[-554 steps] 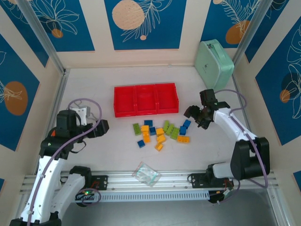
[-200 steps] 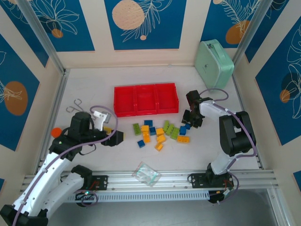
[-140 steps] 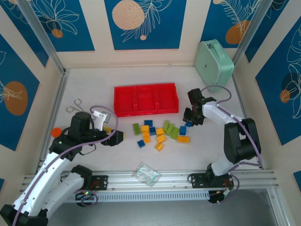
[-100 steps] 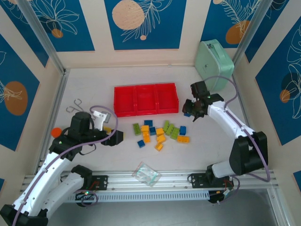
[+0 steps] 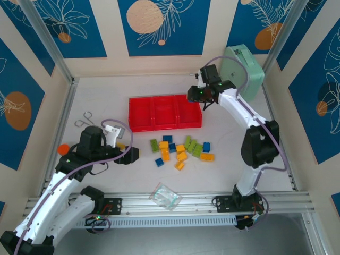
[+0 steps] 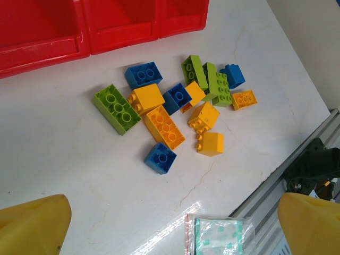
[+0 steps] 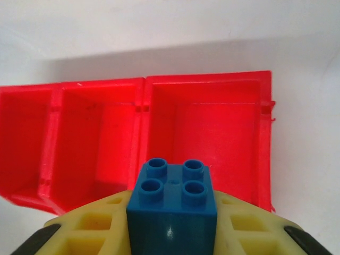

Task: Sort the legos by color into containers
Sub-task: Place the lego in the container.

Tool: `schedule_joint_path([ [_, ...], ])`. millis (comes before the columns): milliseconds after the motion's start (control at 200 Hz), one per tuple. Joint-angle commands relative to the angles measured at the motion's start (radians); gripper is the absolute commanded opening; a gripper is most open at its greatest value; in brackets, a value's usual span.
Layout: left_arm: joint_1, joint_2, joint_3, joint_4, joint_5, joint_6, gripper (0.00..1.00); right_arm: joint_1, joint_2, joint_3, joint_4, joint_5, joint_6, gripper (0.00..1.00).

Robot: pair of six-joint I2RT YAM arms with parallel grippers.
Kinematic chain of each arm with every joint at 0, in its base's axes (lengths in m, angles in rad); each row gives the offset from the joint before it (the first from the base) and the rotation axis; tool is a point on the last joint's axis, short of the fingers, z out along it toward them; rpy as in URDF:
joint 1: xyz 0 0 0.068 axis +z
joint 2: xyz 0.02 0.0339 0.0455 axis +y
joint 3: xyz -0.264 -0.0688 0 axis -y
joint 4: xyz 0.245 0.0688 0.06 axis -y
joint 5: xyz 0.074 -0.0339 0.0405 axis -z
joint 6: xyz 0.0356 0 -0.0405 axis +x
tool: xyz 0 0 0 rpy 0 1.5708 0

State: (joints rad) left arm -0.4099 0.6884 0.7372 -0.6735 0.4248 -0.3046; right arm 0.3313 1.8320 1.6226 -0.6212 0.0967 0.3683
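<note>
One blue lego (image 7: pixel 172 201) studs-up above red containers (image 7: pixel 140 127); remaining legos (image 6: pixel 164 127) clustered loose near them

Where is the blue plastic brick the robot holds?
In the right wrist view, the small blue plastic brick sits in the right gripper, above the right-end red plastic bin.

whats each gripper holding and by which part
Right gripper pinches a blue lego by its two opposite sides, studs showing. Left gripper is open, holding nothing.
</note>
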Motion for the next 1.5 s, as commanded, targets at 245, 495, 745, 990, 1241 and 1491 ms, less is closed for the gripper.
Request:
schedule_joint_path([
  [245, -0.011, -0.015, 0.002, -0.017, 0.018, 0.028, 0.99, 0.009, 0.240, 0.137, -0.027, -0.058, -0.033, 0.25],
  [495, -0.012, -0.025, 0.003, -0.017, 0.017, 0.029, 0.99, 0.017, 0.322, 0.192, -0.038, -0.042, -0.036, 0.34],
  [745, -0.013, -0.032, 0.002, -0.017, 0.015, 0.028, 0.99, 0.029, 0.329, 0.245, -0.100, -0.008, -0.042, 0.44],
  [990, -0.017, -0.034, 0.002, -0.017, 0.014, 0.028, 0.99, 0.043, 0.216, 0.206, -0.167, 0.043, -0.022, 0.54],
  [1241, -0.021, -0.046, 0.002, -0.017, 0.011, 0.028, 0.99, 0.024, -0.029, 0.007, -0.199, 0.070, 0.050, 0.56],
  [1491, -0.024, -0.058, 0.001, -0.012, 0.020, 0.030, 0.99, 0.009, -0.306, -0.334, -0.187, 0.069, 0.148, 0.74],
])
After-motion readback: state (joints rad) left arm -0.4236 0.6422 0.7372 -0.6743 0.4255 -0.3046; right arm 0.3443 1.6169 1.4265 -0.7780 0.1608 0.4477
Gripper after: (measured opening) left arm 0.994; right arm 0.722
